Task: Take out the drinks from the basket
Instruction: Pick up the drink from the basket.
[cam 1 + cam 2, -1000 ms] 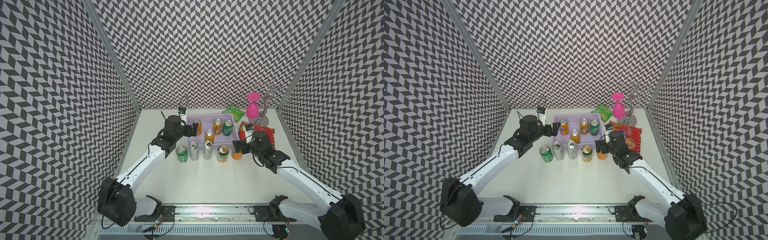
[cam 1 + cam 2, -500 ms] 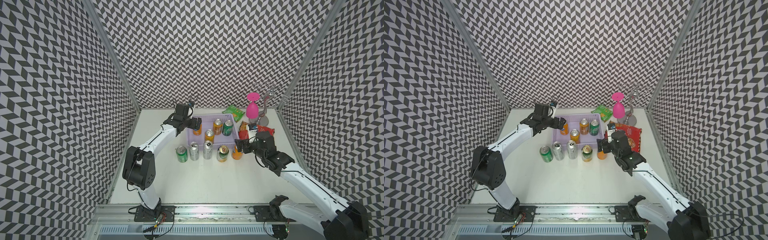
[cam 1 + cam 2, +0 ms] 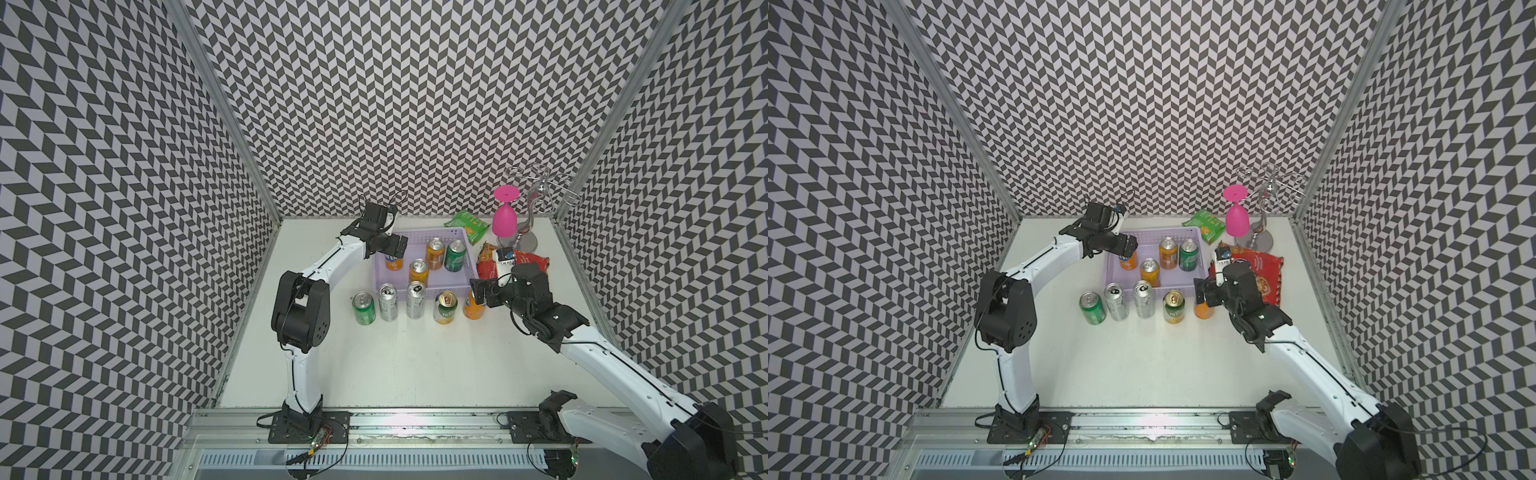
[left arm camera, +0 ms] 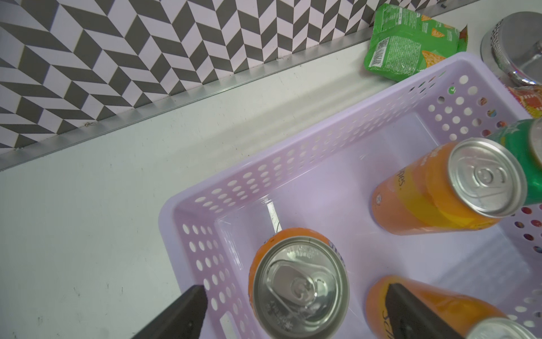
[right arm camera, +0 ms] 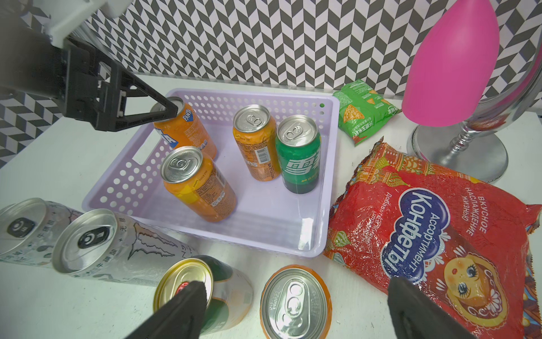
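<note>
Lavender plastic, the basket (image 3: pixel 419 233) sits toward the back of the white table (image 3: pixel 395 365) and holds four upright cans (image 3: pixel 435 253), three orange and one green. The left gripper (image 3: pixel 394 248) hangs over its left end, jaws spread. Both top views partly hide what lies beneath it. The left wrist view shows the fingers either side of an orange can (image 4: pixel 299 287), not closed on it. The right wrist view adds that can's blue label and one fingertip at its rim; I cannot tell whether it touches.

Five more cans stand in a row on the table just in front of the basket. Only the top views take in all five, since the right wrist view loses the leftmost green can (image 3: pixel 363 308). The right gripper (image 5: pixel 296 305) is spread wide above the rightmost can (image 3: pixel 475 309), orange, gripping nothing. A red snack bag (image 5: pixel 425 223) lies beside the basket.
</note>
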You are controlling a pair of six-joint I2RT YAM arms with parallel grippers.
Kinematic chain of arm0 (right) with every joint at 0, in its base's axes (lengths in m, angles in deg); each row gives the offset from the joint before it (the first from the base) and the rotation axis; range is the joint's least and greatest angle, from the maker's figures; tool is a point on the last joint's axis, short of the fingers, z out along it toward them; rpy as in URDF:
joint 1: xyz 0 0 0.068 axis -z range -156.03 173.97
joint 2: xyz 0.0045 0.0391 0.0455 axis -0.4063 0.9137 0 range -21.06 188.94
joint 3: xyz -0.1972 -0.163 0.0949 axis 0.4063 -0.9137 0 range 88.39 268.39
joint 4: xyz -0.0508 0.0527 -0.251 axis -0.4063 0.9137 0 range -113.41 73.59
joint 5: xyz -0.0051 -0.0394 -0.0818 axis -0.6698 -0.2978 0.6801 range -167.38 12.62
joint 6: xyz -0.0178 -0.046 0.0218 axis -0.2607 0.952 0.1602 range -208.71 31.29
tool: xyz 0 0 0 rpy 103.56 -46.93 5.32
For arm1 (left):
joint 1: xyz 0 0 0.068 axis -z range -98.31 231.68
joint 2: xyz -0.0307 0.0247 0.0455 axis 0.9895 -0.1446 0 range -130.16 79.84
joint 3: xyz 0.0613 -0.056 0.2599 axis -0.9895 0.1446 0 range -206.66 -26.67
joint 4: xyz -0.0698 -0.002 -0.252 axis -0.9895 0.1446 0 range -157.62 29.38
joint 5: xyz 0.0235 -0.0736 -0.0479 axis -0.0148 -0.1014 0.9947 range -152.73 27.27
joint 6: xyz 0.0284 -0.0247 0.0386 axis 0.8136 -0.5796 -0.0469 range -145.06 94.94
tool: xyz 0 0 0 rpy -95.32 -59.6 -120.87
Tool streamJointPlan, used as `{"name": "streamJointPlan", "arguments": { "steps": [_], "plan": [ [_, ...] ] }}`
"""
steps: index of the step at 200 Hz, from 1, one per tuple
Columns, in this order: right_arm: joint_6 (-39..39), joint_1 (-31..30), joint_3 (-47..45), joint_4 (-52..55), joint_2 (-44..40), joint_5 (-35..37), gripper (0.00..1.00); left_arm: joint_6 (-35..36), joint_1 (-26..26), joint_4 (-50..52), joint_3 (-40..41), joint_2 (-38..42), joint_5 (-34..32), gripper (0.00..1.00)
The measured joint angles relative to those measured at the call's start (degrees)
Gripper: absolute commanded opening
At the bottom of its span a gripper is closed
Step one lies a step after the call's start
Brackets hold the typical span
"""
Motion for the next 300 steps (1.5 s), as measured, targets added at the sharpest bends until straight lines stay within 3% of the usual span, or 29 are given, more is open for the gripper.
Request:
{"name": "streamJointPlan", "arguments": {
  "steps": [73,181,256,300],
  "plan": [
    [0.02,0.02,-0.26,-0.66,0.00,0.00,1.00,0.72,0.04,2.73,-4.17,-5.97,-0.39,0.97],
    [0.22,0.07,-0.92,-0.83,0.00,0.09,1.00,1.33,0.33,5.25,-6.29,-8.96,-0.94,0.61],
    [0.31,0.26,-0.94,-0.83,0.00,0.22,1.00,1.29,0.55,6.05,-5.88,-8.13,-0.94,0.57],
    [0.35,0.26,-0.94,-0.83,0.00,0.39,1.00,0.98,1.05,6.67,-1.77,-1.75,-1.03,0.56]
  ]
}}
